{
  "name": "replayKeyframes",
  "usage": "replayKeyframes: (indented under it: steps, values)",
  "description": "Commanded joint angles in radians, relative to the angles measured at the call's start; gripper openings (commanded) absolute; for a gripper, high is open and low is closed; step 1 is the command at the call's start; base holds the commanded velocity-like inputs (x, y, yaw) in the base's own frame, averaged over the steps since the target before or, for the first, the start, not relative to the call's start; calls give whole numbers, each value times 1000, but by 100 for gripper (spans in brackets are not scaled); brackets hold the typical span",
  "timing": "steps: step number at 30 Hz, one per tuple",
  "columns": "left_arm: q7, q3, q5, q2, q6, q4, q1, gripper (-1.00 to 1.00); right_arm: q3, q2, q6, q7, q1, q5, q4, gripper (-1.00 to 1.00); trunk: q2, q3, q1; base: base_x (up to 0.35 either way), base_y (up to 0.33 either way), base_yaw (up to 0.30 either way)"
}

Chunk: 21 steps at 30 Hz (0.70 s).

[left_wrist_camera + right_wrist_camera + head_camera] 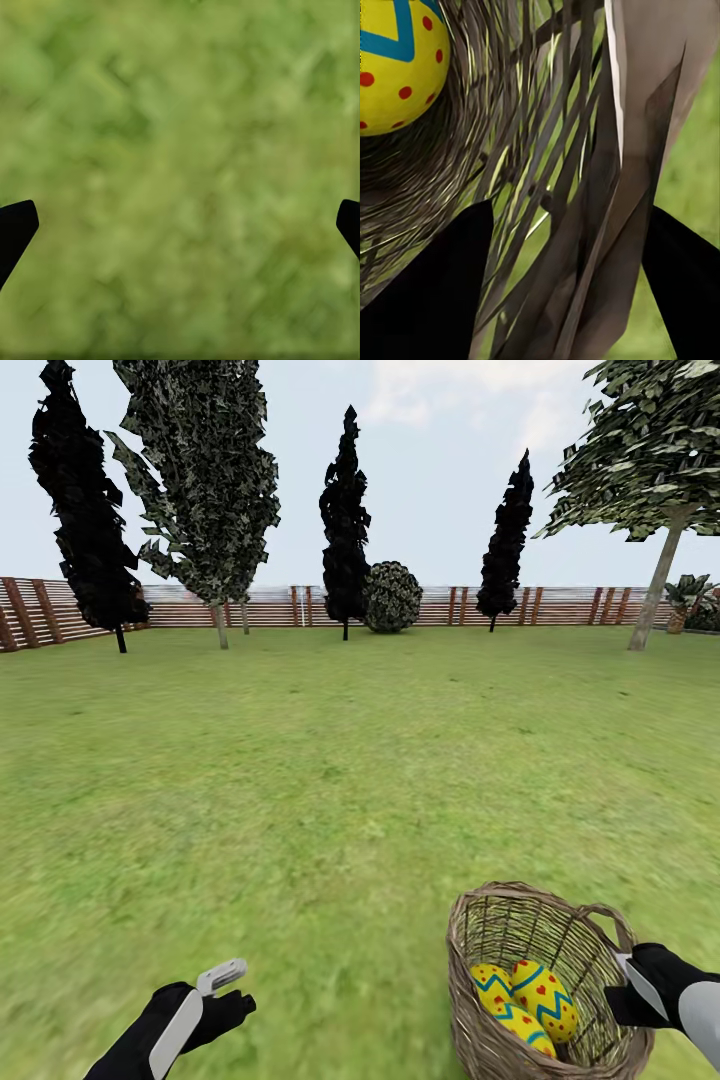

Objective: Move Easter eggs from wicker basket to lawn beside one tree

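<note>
- My right hand (628, 972) is at the basket (500, 930), its fingers (442, 300) straddling the rim by the handle (649, 112) and clamped on it.
- My left hand (228, 982) hangs over bare grass (180, 150), fingers apart, holding nothing.
- All three eggs (528, 992) lie together inside the basket.
- The basket hangs above the lawn (330, 760), well apart from the grey-trunked tree (655, 585) by the fence (560, 606).

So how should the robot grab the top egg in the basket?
Probably from above, through the open mouth of the wicker basket, pinching the topmost egg across its narrow middle. It lies tilted on the other eggs, and the woven wall and handle block the sides.
</note>
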Motion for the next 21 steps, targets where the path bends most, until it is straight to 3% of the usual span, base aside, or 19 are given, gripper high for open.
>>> replayKeyframes:
  steps: [1, 7, 9, 12, 14, 21]
  values:
    - [9, -6, 10, 1, 2, -2, 0, 100, 12, -1, 6, 2, 0, -15, -1, -100, 0, -1, 0, 0, 0, 0]
    - [9, -6, 10, -14, 2, 0, 0, 100, 11, 0, 0, 10, 1, -15, -1, -100, 0, -1, 0, 0, 0, 0]
    - [9, -6, 10, -14, 2, 0, 0, 100, 12, -4, -34, 13, 0, -15, -1, -100, 0, -1, 0, 0, 0, 0]
    - [9, -7, 10, -14, 2, 0, 0, 100, 13, -11, -101, 138, 0, 1, 2, -100, 0, -1, 0, 0, 0, 0]
    - [9, -7, 10, -14, 2, 0, 0, 100, 13, -8, -106, 171, 0, 14, 2, -100, 0, -1, 0, 0, 0, 0]
    - [9, -7, 11, -15, 1, 0, 0, 100, 12, -1, -94, 165, 1, 8, 0, -100, 0, -1, 0, 0, 0, 0]
